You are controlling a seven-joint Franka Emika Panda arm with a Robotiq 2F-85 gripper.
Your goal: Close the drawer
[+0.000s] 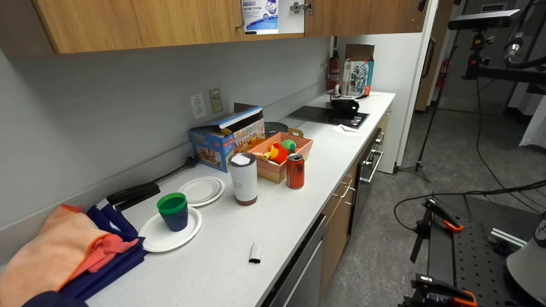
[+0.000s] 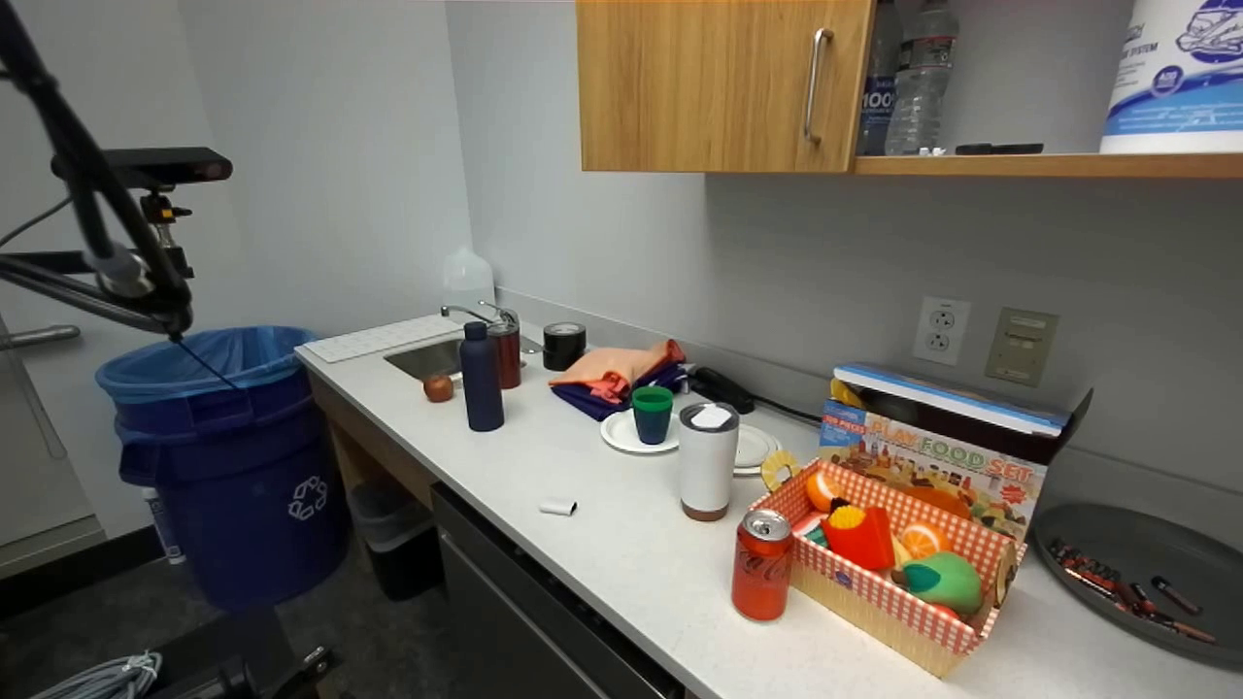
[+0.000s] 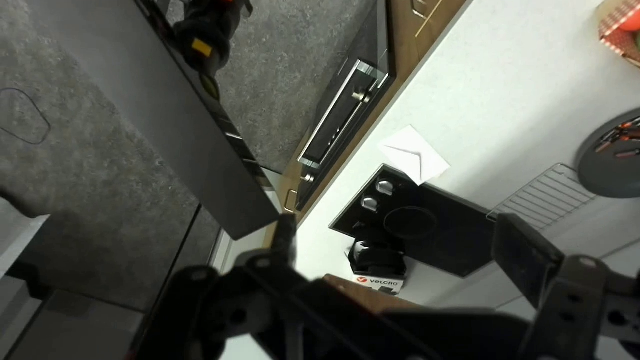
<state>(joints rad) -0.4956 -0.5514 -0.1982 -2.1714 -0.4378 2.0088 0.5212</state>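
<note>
The drawer is a flat light-brown wooden cabinet door (image 1: 362,17). It stands swung open on its metal hinge in an exterior view. Its handle is hidden. Beside it, the open compartment holds a white-and-blue package (image 1: 261,17), which also shows in an exterior view (image 2: 1177,83). A brown wooden panel (image 3: 367,295), probably this door, shows low in the wrist view behind my gripper. My gripper (image 3: 395,225) is open with nothing between its fingers. Small dark shapes at the top by the door's free edge may be its fingertips; contact cannot be told.
The neighbouring cabinet door (image 2: 714,87) is shut. Below are the white counter (image 1: 273,221), a cooktop (image 3: 415,220) and a Velcro box (image 3: 377,282). A toy food basket (image 2: 874,631), red can (image 2: 762,565) and white tumbler (image 2: 707,466) stand there. A camera stand (image 1: 482,64) is nearby.
</note>
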